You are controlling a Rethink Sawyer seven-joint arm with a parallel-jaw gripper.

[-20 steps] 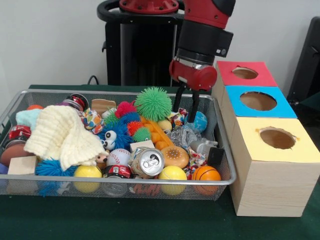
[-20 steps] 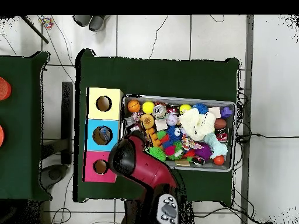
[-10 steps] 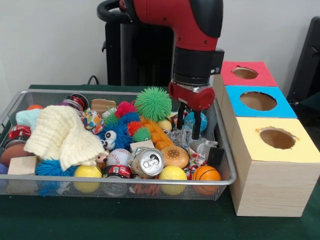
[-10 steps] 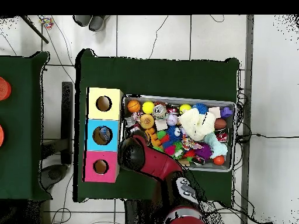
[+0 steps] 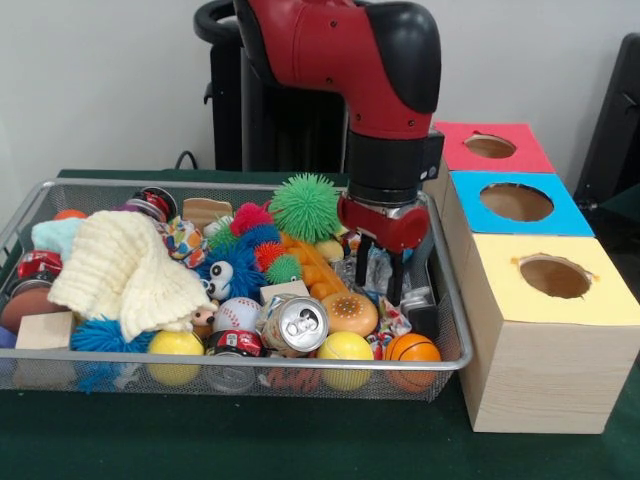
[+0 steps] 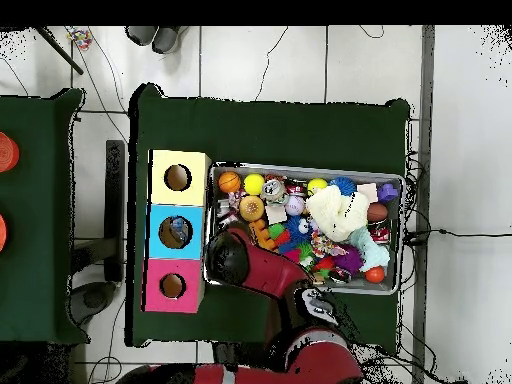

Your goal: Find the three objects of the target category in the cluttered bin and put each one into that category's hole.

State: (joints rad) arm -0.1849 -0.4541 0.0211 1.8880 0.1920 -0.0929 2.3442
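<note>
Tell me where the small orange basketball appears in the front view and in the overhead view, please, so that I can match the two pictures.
Front view: the orange basketball lies at the bin's near right corner, beside a yellow ball.
Overhead view: the orange basketball lies at the bin's top left corner, again beside the yellow ball.
Shared landmark: the yellow-topped box, which stands closest to that corner in both views.
</note>
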